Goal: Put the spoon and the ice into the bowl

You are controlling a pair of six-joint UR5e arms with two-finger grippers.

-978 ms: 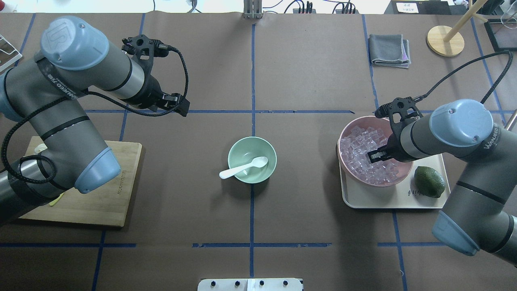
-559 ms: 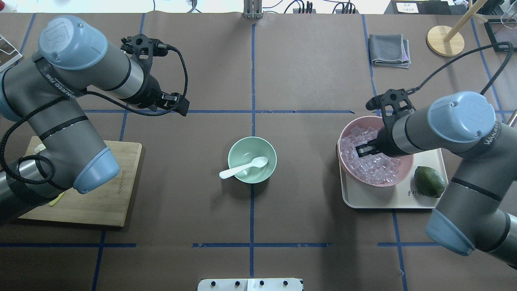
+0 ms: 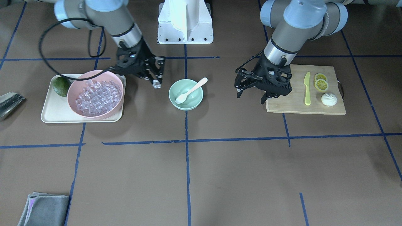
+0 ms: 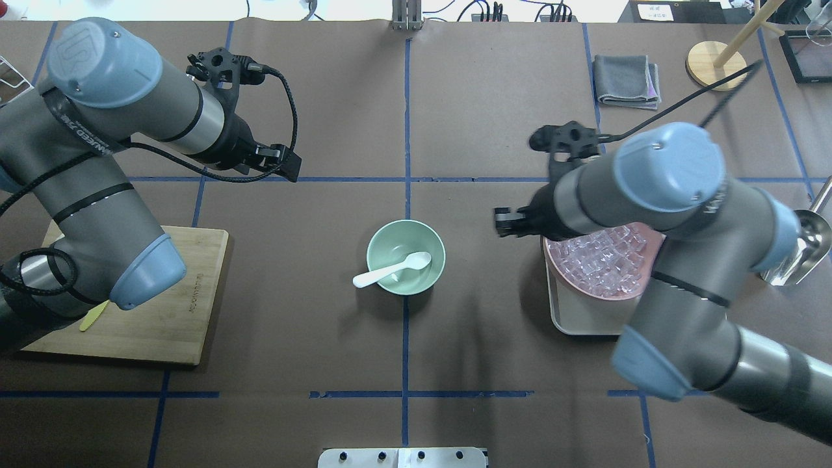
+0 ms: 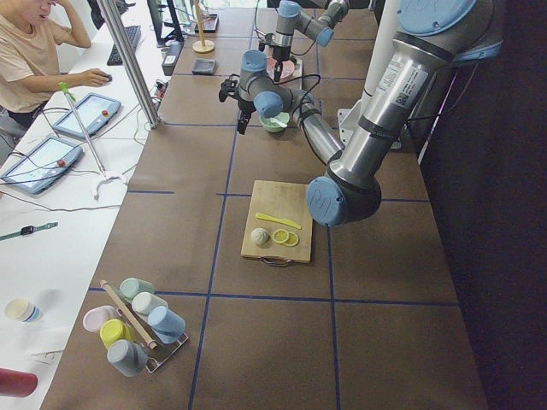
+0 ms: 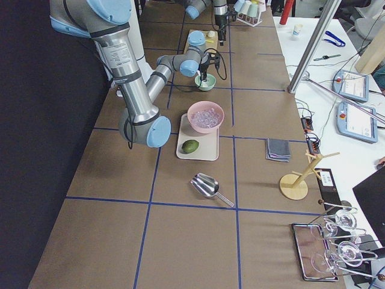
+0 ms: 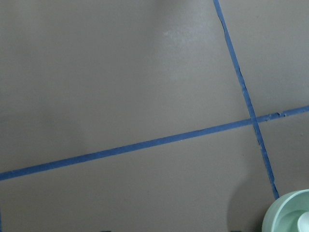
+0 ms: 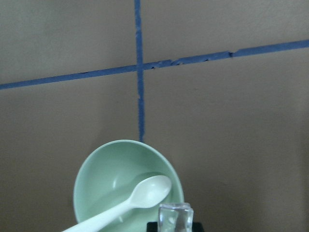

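The mint-green bowl (image 4: 403,237) stands at the table's middle, also in the front view (image 3: 176,88). The white spoon (image 4: 390,270) lies in it, its handle over the rim (image 3: 192,90). My right gripper (image 3: 156,80) is shut on a clear ice cube (image 3: 156,84) and hangs in the air between the pink bowl and the green bowl, apart from both. The right wrist view shows the cube (image 8: 176,215) just short of the green bowl's rim (image 8: 96,169), with the spoon (image 8: 145,193) inside. My left gripper (image 3: 250,97) is open and empty beside the cutting board.
A pink bowl (image 3: 100,115) full of ice cubes sits on a cream tray (image 3: 51,113) with an avocado (image 3: 61,86). A wooden board (image 3: 292,105) holds a yellow knife (image 3: 307,88), lemon slices (image 3: 321,83) and a white bun (image 3: 329,99). A grey cloth (image 4: 627,79) and a metal scoop (image 4: 799,250) lie further off.
My right gripper has come up out of the pink bowl with an ice cube and moved towards the green bowl. The left arm has barely moved.
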